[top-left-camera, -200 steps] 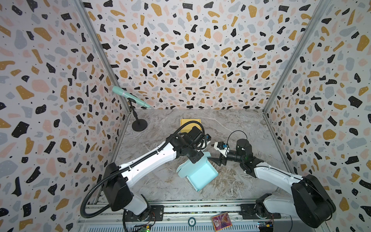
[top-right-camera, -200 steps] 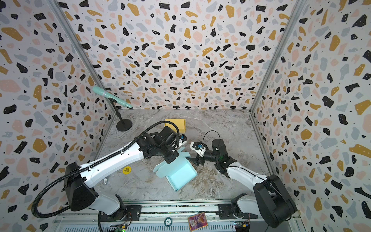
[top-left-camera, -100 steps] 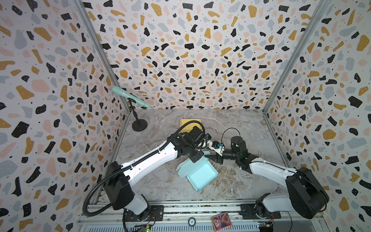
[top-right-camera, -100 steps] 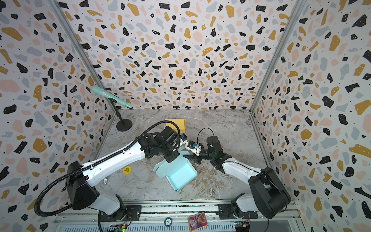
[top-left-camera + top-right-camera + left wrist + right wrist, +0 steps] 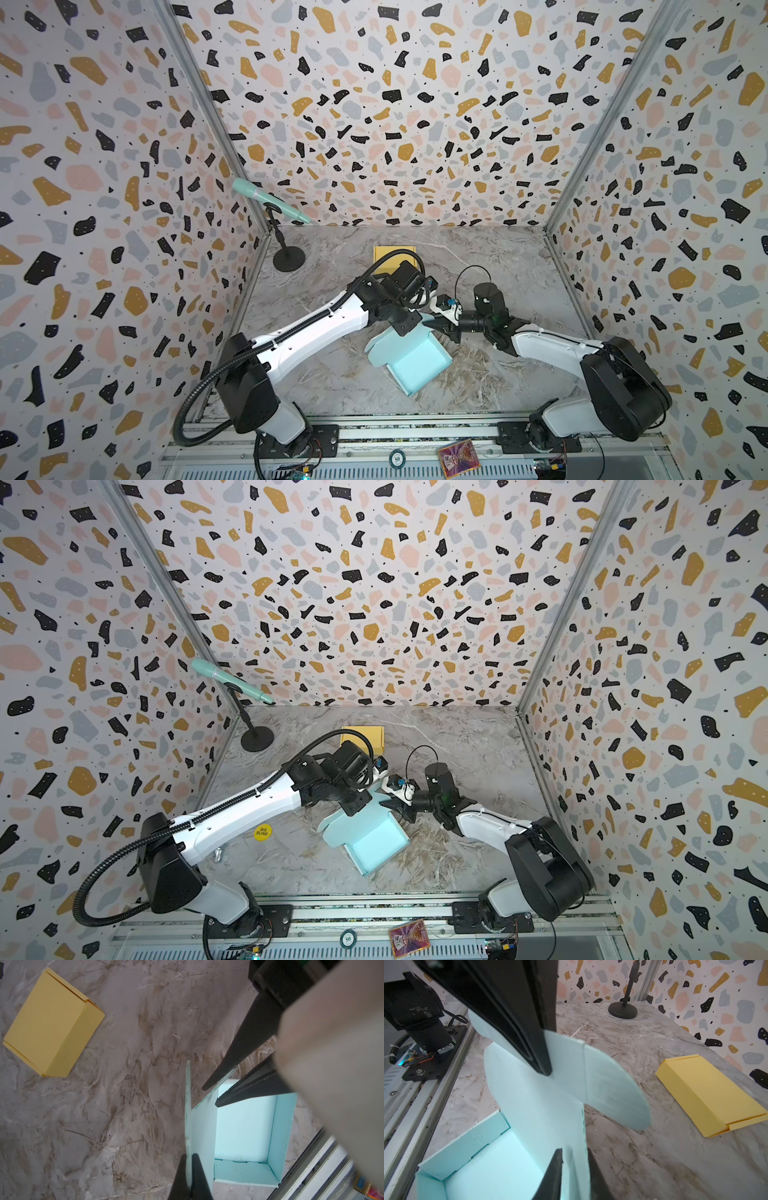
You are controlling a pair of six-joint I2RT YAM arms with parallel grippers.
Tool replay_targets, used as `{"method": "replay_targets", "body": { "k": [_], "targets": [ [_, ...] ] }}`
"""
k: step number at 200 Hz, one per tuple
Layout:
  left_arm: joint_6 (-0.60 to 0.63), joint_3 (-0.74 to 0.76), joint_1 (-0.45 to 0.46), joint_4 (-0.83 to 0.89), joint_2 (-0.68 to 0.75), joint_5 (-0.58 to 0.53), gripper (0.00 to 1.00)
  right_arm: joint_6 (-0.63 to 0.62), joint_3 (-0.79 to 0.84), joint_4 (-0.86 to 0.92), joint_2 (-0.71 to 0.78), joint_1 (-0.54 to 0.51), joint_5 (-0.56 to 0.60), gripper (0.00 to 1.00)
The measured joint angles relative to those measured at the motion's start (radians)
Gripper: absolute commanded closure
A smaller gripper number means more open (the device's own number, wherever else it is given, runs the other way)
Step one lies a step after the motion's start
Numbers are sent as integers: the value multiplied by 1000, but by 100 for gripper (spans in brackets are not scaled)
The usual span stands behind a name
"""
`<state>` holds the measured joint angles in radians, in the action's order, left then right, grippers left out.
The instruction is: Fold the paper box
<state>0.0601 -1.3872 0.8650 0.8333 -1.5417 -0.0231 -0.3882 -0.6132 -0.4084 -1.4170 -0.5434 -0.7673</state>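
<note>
Your left jaws clamp the raised lid panel of the pale-blue paper box [image 5: 415,361] at its 12 o'clock edge. Your right jaws straddle a side flap at 2 o'clock; you cannot tell if they pinch it. The box sits open mid-worktop [image 5: 498,266], with a folded yellow box [image 5: 394,254] at its 12 o'clock and a microphone stand [image 5: 289,259] at 10.

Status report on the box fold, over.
Left tool shut on lid of blue box. Right tool straddling lid edge, grip unclear. Yellow box sits apart, behind.
</note>
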Motion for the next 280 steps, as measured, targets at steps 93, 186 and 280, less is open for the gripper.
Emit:
{"method": "replay_targets", "body": {
  "k": [93, 186, 280],
  "targets": [
    [-47, 62, -37, -55, 35, 21, 33, 30, 23, -27, 29, 16, 19, 99],
    [-303, 518, -234, -576, 365, 261, 11, 288, 263, -279, 183, 77, 90, 99],
    [-420, 739, -332, -913, 371, 378, 7, 359, 313, -333, 222, 94, 144, 98]
  ]
}}
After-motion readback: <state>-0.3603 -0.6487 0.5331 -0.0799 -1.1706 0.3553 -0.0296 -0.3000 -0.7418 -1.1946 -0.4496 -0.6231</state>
